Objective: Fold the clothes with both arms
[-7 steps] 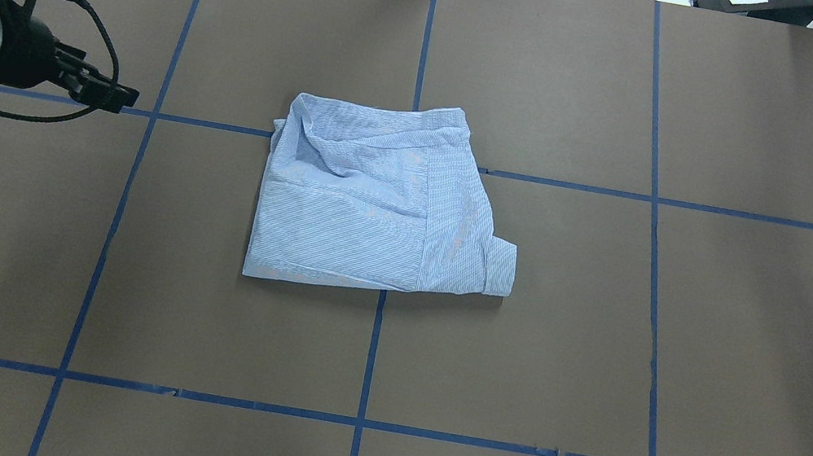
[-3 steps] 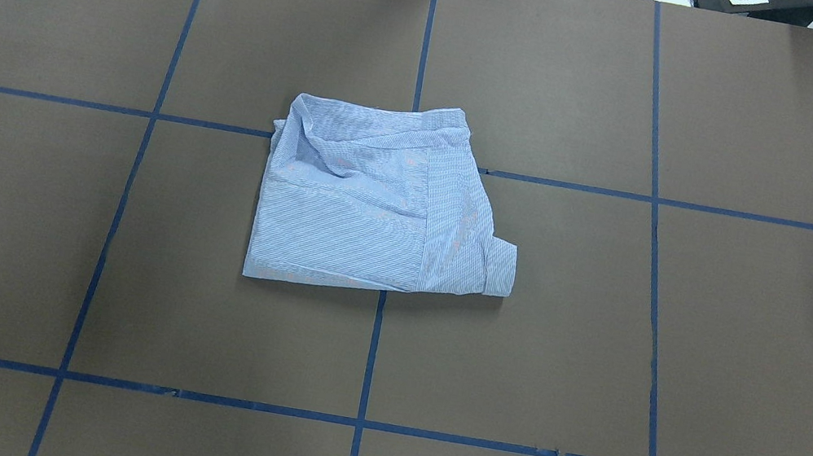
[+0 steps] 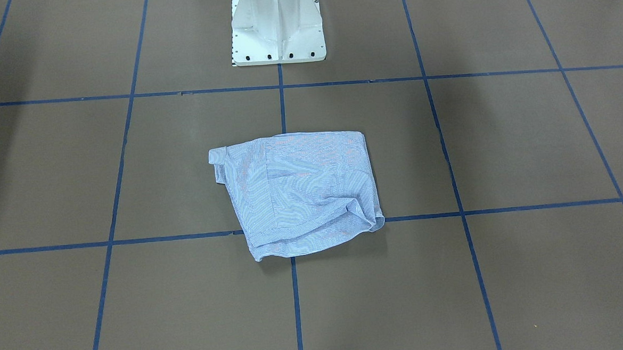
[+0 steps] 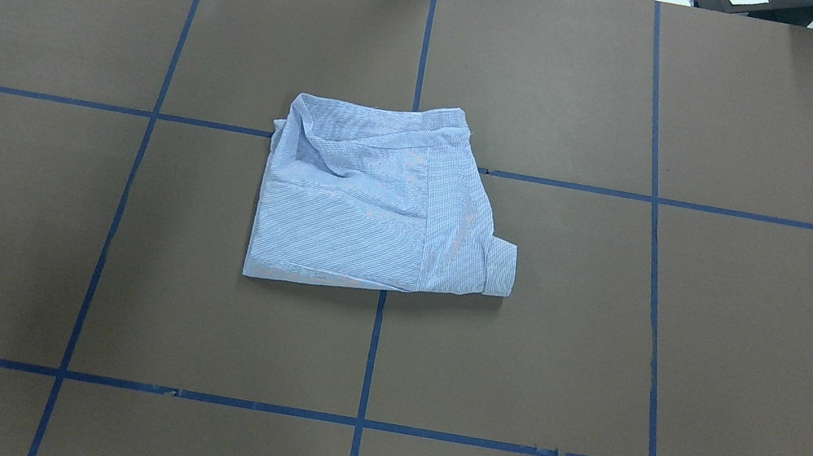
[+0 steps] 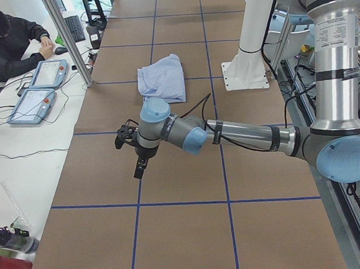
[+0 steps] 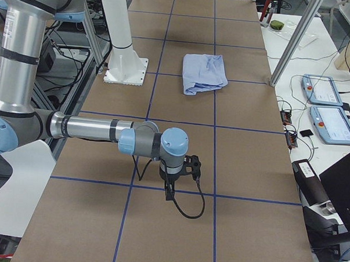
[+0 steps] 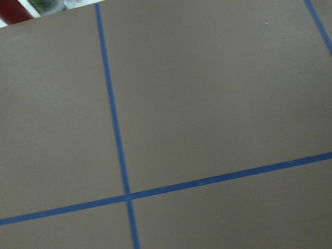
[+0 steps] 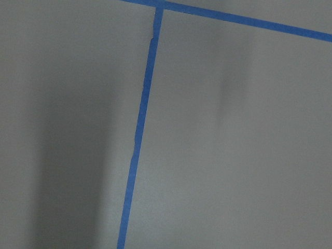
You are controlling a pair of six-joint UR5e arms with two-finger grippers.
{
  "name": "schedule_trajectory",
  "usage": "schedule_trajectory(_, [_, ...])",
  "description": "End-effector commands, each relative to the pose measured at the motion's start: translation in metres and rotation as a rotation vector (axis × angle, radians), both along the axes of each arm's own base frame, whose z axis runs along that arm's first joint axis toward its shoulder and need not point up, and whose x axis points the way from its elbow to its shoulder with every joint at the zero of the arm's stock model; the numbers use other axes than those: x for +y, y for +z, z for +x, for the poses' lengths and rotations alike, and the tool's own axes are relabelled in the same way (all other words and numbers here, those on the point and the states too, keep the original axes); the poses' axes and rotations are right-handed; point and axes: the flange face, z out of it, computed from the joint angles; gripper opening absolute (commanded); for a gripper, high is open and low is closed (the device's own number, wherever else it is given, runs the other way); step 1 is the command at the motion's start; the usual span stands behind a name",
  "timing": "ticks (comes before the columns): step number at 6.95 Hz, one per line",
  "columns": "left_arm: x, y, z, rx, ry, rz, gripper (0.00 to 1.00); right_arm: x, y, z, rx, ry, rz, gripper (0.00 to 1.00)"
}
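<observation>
Shirt (image 4: 377, 207): long axis left-right, cuff (image 4: 501, 267) pointing robot's right. Left hand (image 5: 138, 169), right hand (image 6: 169, 192): cannot tell opening.

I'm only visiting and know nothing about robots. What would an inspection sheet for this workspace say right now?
Surface: table covered in brown paper with a blue tape grid.
Job's things: light blue striped shirt lies folded in a compact bundle near the centre; nothing touches it.
Clutter: nothing seen on the table.
Grippers: left gripper and right gripper hang over bare table at opposite ends, far from the shirt; open or shut cannot be told.
Cables: a black cable loops from the right wrist; another runs along the left arm.
Surroundings: white pedestal, a person seated at a side desk, control tablets.
</observation>
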Motion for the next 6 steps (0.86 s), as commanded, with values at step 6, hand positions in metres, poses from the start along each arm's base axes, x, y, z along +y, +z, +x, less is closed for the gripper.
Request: schedule_trajectory(6, [0.043, 0.062, -0.058, 0.034, 0.171, -0.207, 1.0, -0.003, 0.005, 0.0, -0.003, 0.0, -0.005, 1.0])
